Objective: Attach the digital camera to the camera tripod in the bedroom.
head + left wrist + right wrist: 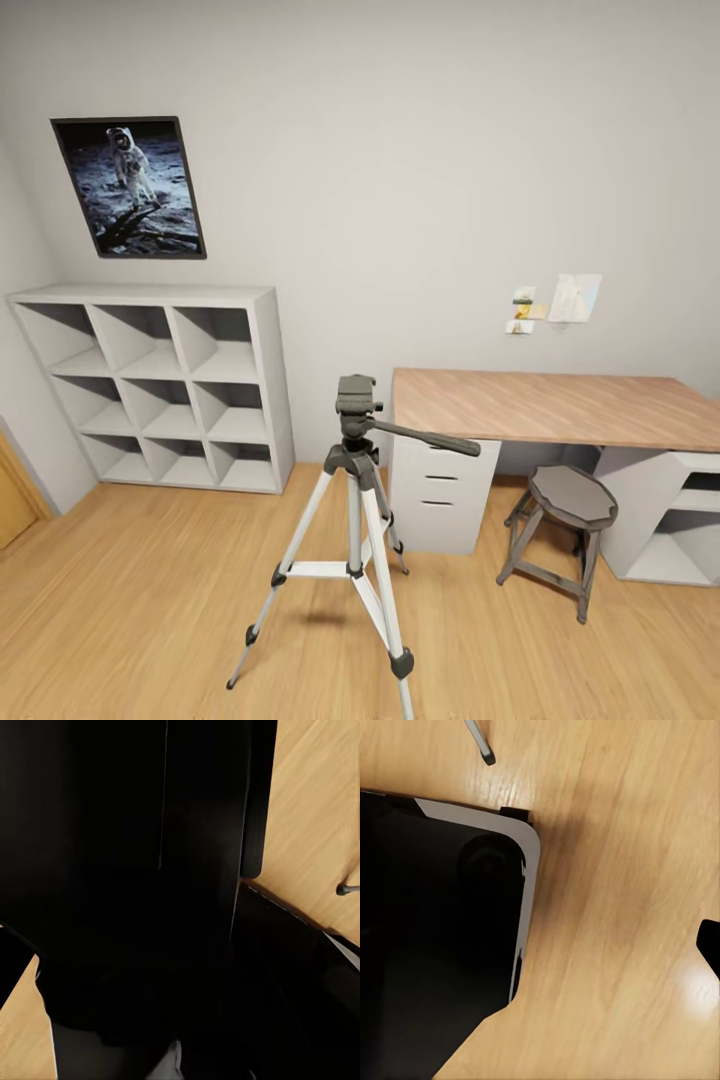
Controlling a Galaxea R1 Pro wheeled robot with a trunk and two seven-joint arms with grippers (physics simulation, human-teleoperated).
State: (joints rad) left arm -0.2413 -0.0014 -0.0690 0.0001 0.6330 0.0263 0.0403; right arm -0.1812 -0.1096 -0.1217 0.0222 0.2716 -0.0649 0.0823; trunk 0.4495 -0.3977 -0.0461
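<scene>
The camera tripod (352,520) stands upright on the bedroom's wood floor (130,600), just in front of the table (560,405). It looks light, stiff and easy to tip, so its dark head (356,395) is the spot to work at. Long axis vertical, and the handle (425,436) points toward the stool (570,500). The robot's claws can't be judged, spread or pressed together.

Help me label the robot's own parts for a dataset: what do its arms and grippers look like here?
Little can be told. The left wrist view has glossy black bodywork with straight panel seams; which part it is, I cannot tell. The right wrist view has a black panel with a rounded pale grey rim, likely the base, and a small black tip, perhaps a finger.
</scene>
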